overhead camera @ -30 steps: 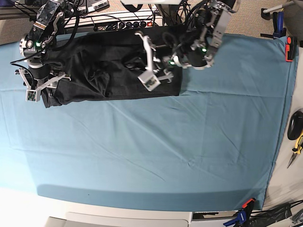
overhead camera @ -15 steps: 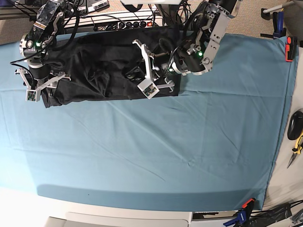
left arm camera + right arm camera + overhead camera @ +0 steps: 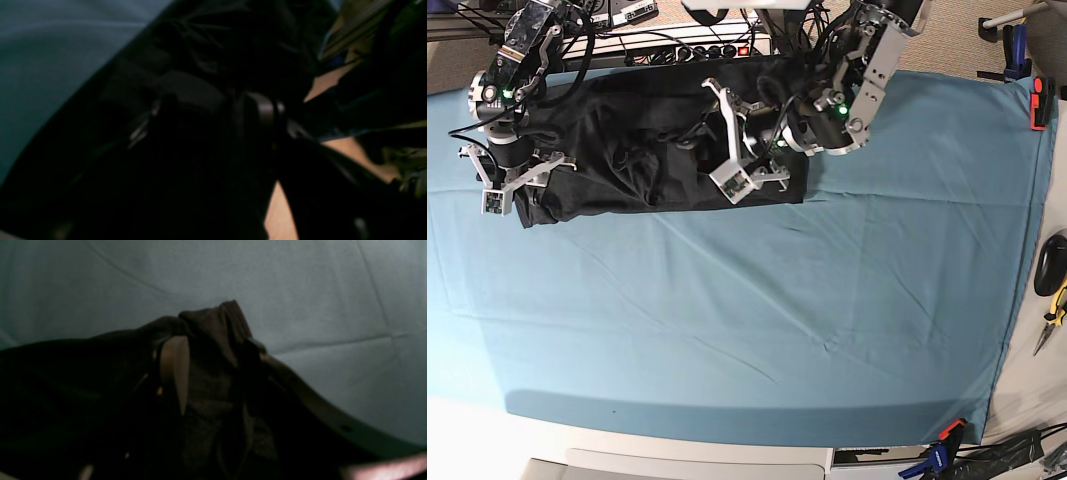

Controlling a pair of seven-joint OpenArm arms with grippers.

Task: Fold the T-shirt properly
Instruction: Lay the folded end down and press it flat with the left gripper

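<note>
T-shirt: black T-shirt (image 3: 637, 150) lies crumpled in a long band along the far edge of the table, plain side showing, creased and bunched near its middle.
Cloth: teal cloth (image 3: 757, 320) covers the table under the T-shirt, smooth apart from a few shallow wrinkles.
Right pincer: right pincer (image 3: 515, 178) sits at the end of the T-shirt on the left side of the base view; the wrist view shows its fingers part open over the dark fabric (image 3: 213, 350), which lies on the cloth.
Left pincer: left pincer (image 3: 732, 135) hangs over the other half of the T-shirt, tilted toward its middle; the base view shows its white fingers spread apart, nothing visibly between them. The wrist view is too dark and blurred to add more.
Table edge: power strip (image 3: 677, 45) and cables run behind the T-shirt; hand tools (image 3: 1053, 300) lie at the far right, off the cloth.
</note>
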